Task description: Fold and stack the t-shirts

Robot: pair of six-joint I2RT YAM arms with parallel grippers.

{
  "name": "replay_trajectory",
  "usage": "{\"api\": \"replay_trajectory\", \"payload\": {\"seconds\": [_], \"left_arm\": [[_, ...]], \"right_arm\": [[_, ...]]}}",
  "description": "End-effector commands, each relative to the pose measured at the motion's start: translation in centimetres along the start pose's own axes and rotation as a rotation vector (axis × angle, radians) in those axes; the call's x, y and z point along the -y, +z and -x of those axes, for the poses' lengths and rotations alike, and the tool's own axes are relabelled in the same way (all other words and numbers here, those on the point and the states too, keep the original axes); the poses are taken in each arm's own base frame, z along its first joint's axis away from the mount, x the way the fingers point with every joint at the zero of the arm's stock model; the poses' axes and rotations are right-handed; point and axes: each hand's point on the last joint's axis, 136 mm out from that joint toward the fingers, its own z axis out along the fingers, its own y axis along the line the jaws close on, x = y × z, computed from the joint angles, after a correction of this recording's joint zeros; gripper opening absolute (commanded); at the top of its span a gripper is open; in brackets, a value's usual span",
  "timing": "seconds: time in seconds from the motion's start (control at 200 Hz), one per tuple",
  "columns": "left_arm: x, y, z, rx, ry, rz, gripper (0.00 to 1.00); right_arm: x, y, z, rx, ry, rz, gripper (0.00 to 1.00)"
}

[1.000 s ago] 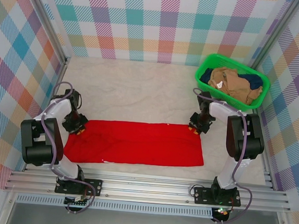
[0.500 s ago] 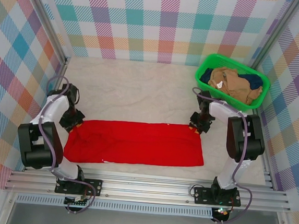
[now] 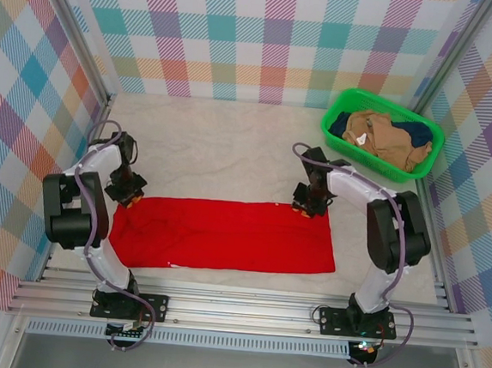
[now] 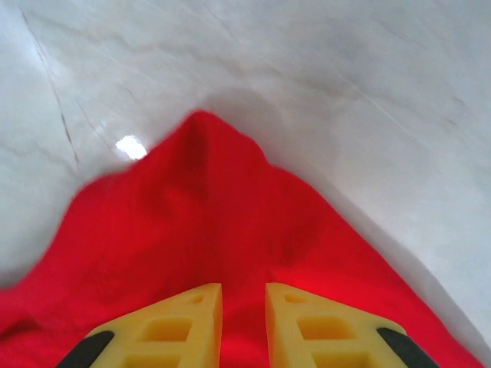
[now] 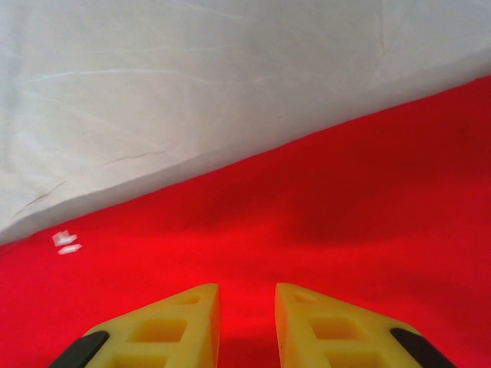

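From above, note the red shirt (image 3: 224, 234) flat on the bench (image 3: 215, 147), long axis left-right, left pincer (image 3: 127, 194) at its far-left corner, right pincer (image 3: 307, 204) on its far edge. Left wrist view: shirt corner peaking just ahead of nearly closed jaws. Right wrist view: shirt edge slanting ahead, white label (image 5: 66, 244) on the shirt, jaws as narrow; cannot tell whether either pinches cloth.

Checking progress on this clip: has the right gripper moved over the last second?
Yes. The right gripper has shifted left along the far edge of the red shirt, ending farther from the green basket.
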Motion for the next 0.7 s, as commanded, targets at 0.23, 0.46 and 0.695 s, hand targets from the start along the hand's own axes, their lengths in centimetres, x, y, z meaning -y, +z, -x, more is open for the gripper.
{"api": "replay_trajectory", "payload": {"seconds": [0.23,0.46,0.695], "left_arm": [[-5.4,1.7,0.9,0.005,-0.013,0.148,0.21],[-4.9,-2.3,2.9,0.081,-0.047,0.088,0.22],[2.9,-4.8,-2.8,0.036,0.077,-0.102,0.25]], "right_arm": [[2.6,2.4,0.0,-0.08,0.084,-0.139,0.25],[1.7,0.3,0.9,-0.011,0.058,-0.098,0.25],[-0.6,-2.0,1.0,0.033,0.008,0.015,0.26]]}}
